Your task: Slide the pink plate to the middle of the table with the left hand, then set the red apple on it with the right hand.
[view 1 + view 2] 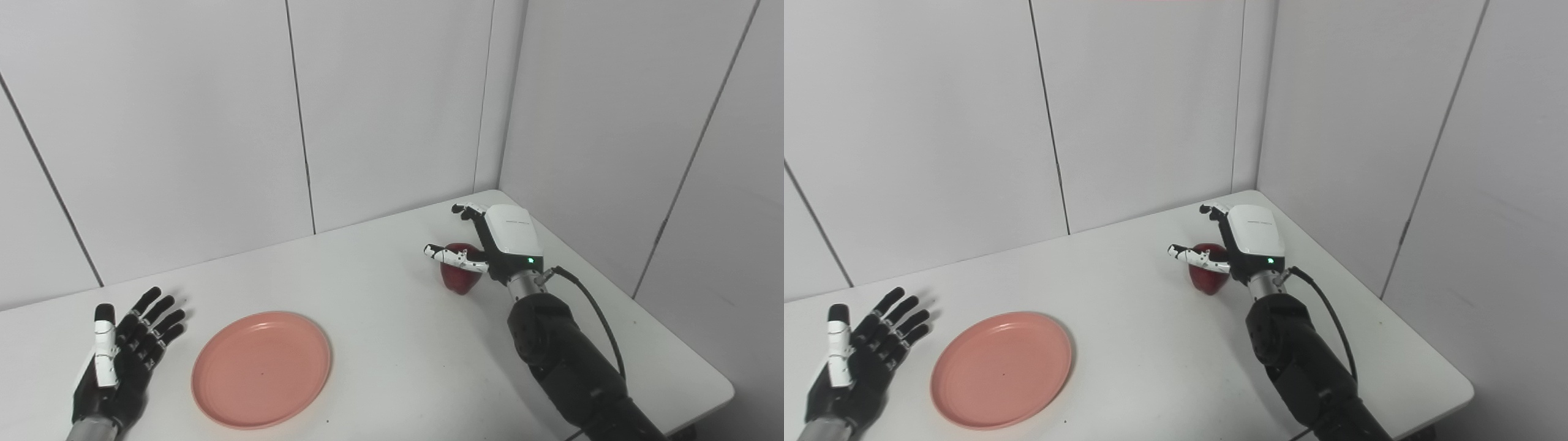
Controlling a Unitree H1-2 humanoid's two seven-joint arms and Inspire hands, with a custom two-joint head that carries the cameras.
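The left hand (122, 355) lies at the near left of the white worktop (380, 343), palm up, its fingers (153, 306) spread apart and holding nothing. It is just beside the plate (262, 369) but not touching it. The pink plate sits flat, left of the worktop's middle and toward the near edge, with nothing on it.

Well apart to the right, toward the far right corner, the apple (460, 277) stands on the worktop. The right hand (490, 242) is at the apple from its right side. Its thumb (456, 257) reaches across the apple's near top, and its other fingers (468, 211) arch over the far side. The fingers are partly curled beyond the fruit but spread; whether they press on it cannot be told. The right arm (569, 361) comes in from the near right edge, a black cable looping beside its wrist.
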